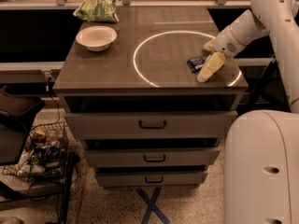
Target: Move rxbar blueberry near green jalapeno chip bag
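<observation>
Dark blue rxbar blueberry (196,62) lies near the bench's (112,66) front right corner — the gripper (209,67) just beside it, open or closed I cannot tell — while the green jalapeno chip bag (96,10) sits at the back left corner

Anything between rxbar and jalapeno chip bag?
Camera view: only bare tabletop and the white ring; white bowl sits beside that line. Gripper is at the rxbar blueberry.
</observation>
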You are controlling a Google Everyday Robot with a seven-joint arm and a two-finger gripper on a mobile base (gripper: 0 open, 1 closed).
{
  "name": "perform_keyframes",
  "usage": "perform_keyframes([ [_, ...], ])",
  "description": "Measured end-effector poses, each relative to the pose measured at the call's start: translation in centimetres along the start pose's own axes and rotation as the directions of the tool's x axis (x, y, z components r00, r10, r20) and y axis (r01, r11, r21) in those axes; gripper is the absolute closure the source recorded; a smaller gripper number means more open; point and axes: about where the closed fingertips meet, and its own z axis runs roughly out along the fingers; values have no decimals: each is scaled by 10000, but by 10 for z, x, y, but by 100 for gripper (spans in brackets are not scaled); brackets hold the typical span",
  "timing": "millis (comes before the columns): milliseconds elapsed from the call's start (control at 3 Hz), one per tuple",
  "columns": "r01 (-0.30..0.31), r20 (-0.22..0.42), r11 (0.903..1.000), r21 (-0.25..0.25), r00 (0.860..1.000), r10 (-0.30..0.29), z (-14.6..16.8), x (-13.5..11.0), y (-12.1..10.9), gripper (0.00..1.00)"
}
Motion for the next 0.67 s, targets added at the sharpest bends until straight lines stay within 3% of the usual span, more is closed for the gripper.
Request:
perform_keyframes([
  [667,2,0,10000,3,10000,-2,-9,-7,1,64],
])
